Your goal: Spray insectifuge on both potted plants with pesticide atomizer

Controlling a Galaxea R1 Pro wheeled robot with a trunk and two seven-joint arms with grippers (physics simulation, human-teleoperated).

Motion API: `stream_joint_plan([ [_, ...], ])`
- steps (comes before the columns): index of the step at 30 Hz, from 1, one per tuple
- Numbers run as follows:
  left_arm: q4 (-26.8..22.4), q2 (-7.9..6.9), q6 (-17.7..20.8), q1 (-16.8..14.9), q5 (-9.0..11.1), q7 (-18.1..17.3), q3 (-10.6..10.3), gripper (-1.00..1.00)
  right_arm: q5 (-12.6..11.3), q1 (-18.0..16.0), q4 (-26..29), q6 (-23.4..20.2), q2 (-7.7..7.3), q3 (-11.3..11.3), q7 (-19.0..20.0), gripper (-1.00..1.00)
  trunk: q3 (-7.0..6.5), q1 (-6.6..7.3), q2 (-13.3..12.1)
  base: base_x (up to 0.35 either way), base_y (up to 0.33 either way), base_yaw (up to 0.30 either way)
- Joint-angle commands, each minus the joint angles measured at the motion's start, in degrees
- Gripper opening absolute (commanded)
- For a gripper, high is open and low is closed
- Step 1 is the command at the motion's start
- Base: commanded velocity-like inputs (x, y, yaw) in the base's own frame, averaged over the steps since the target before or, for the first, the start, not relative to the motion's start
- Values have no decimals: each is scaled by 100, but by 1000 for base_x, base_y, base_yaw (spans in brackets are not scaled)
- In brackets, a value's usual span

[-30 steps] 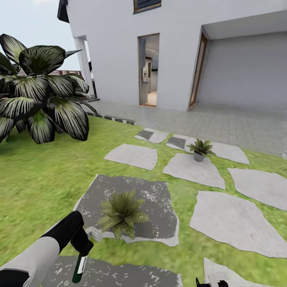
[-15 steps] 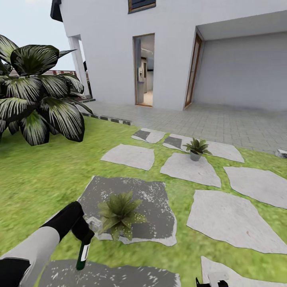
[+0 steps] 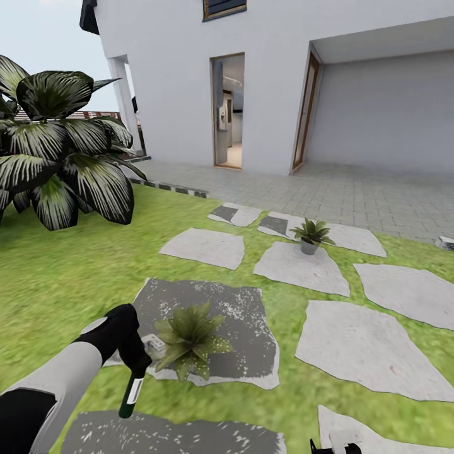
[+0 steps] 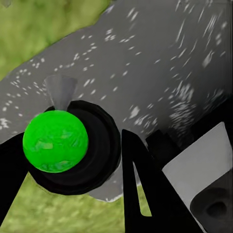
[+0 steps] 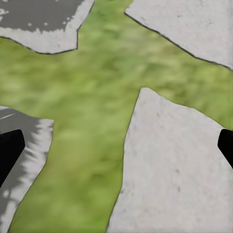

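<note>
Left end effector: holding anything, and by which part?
Yes. The left end effector grips the slim dark green spray bottle with a white label at its upper end; the body hangs down below it.

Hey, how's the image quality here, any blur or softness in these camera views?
Head view: crisp on the house and the near potted plant, grass slightly smeared. Left wrist view: the pesticide atomizer looms close and soft-edged. Right wrist view: lawn blurry, the right tool's fingertips dark at the edges.
</note>
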State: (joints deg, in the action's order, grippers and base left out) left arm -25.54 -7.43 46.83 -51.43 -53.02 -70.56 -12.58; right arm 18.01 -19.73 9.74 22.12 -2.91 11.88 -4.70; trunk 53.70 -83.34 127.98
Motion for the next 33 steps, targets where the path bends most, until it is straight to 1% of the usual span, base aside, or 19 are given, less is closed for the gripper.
stream_joint_plan([
  [1, -14, 1, 45, -5, -21, -70, -17, -100, 61, -4, -7, 19, 1, 34, -22, 100, 5, 1, 2, 0, 0, 0],
  [4, -21, -16, 33, -4, -21, -279, -16, -100, 62, -4, -14, 13, 1, 34, -22, 100, 5, 1, 2, 0, 0, -15],
  [6, -21, -15, 23, 8, -33, -335, -16, -100, 62, -4, -15, 12, 1, 34, -22, 100, 5, 1, 2, 0, 0, -156],
  [13, -20, -7, 23, 22, -58, -337, -8, -100, 62, -4, -16, 12, 1, 34, -22, 100, 5, 1, 2, -45, 55, -271],
  [20, -14, -4, 26, 46, -65, -299, 1, -100, 62, -4, -16, 12, 8, 34, -17, 100, 5, 1, 2, -171, 229, -288],
  [24, -13, 1, 28, 47, -68, -296, 1, -100, 63, -4, -23, 12, 10, 34, -18, 100, 5, 1, 2, -32, 260, -256],
  [29, -13, -2, 28, 9, -61, -326, 7, -100, 62, -4, -20, 12, 10, 34, -20, 100, 5, 1, 2, 18, 297, -48],
  [33, -15, -4, 28, 17, -60, -331, 6, -100, 62, -4, -17, 12, 10, 34, -18, 100, 5, 1, 2, 154, 283, -3],
])
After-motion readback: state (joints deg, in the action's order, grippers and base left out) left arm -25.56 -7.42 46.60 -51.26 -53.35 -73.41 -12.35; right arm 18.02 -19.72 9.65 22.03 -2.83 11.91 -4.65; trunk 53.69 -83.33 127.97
